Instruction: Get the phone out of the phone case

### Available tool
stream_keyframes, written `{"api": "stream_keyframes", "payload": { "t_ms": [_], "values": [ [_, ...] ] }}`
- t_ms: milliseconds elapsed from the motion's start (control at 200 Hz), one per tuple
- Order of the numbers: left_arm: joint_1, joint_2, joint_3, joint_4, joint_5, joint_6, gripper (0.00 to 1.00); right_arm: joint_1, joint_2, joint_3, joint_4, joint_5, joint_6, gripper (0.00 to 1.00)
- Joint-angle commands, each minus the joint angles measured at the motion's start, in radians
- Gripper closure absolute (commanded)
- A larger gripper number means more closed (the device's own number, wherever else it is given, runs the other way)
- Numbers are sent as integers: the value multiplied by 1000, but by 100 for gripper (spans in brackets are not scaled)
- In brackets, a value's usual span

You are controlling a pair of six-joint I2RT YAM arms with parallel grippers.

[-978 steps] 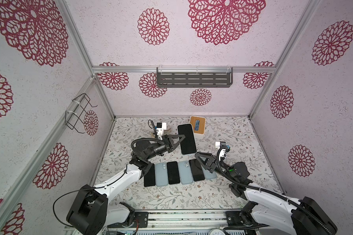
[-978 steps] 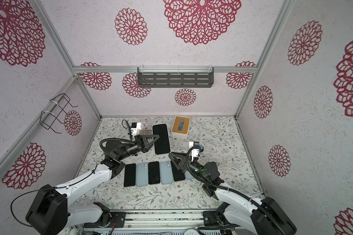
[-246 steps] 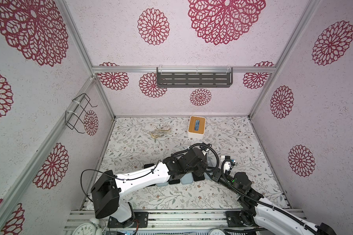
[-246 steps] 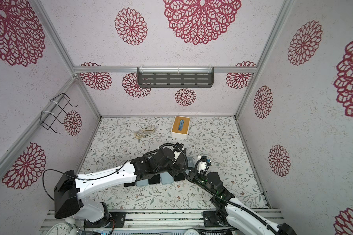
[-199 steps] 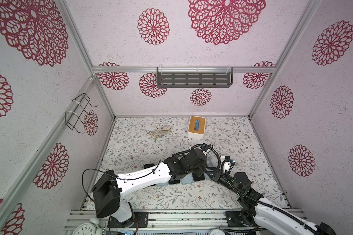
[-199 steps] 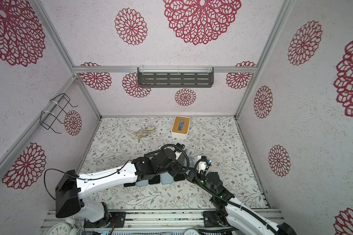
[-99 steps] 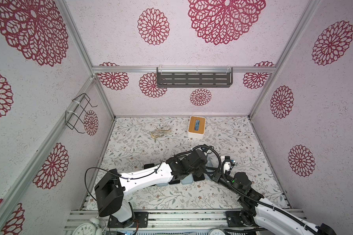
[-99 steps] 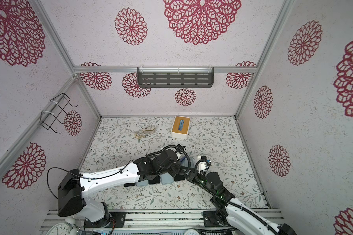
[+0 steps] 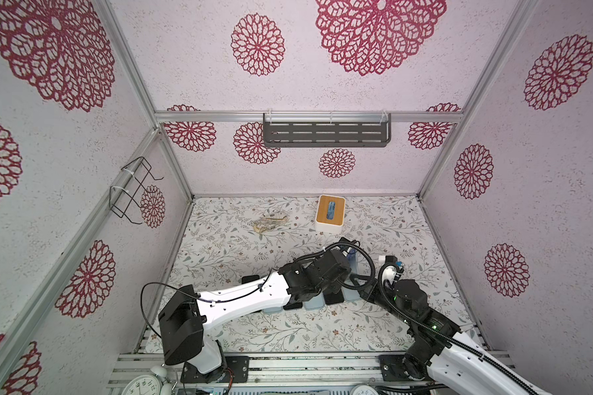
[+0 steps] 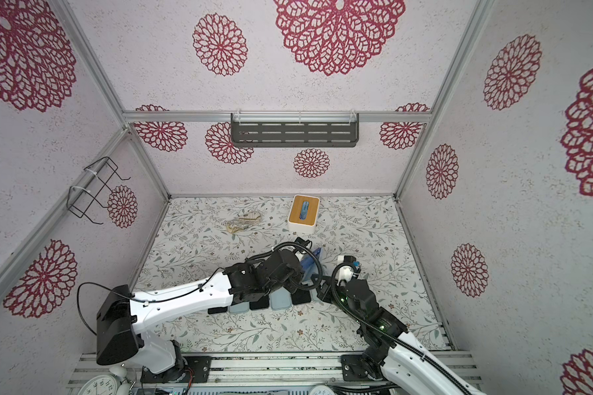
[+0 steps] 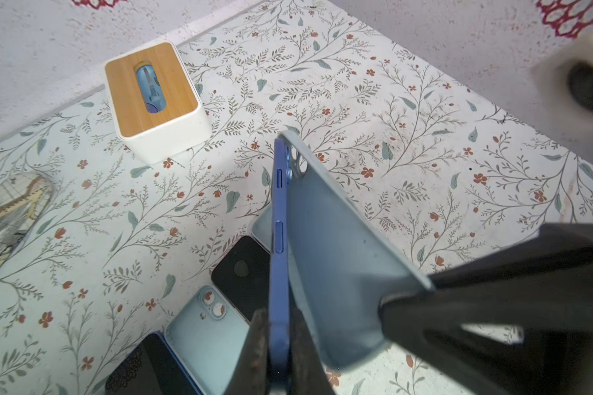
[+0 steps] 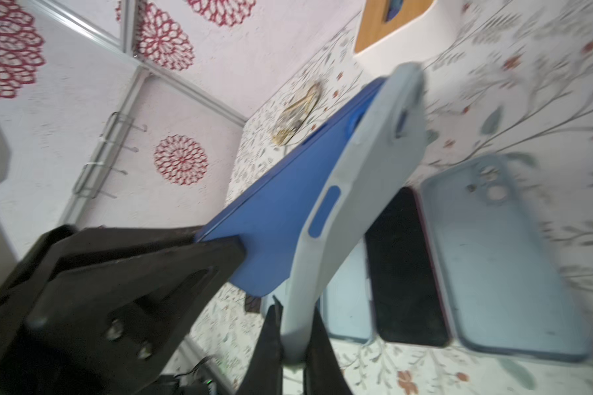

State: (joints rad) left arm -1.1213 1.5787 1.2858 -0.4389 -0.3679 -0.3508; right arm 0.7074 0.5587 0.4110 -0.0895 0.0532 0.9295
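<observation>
Reaching across the middle and pinching tight with the left gripper (image 11: 278, 316); clamping likewise with the right gripper (image 12: 295, 309) alongside.

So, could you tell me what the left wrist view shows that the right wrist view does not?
Only the left wrist view: the whole wooden-lidded box, cropped to a corner in the other. Only the right wrist view: the wire rack on the wall. Both: the blue phone peeled partly out of the pale case, the left gripper shut on the phone, the right gripper shut on the case.
</observation>
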Motion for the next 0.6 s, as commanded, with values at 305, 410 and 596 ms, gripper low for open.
{"api": "stream_keyframes", "payload": {
  "t_ms": [305,410,596],
  "values": [
    [-16,78,183,-230,-32,-3,91,-133,-21,262,-337,473,-279,100],
    [-11,157,278,-288,-22,6,91,-137,-34,334,-379,516,-315,100],
    [5,307,465,-417,-13,17,91,-138,-66,472,-486,661,-374,100]
  ]
}}
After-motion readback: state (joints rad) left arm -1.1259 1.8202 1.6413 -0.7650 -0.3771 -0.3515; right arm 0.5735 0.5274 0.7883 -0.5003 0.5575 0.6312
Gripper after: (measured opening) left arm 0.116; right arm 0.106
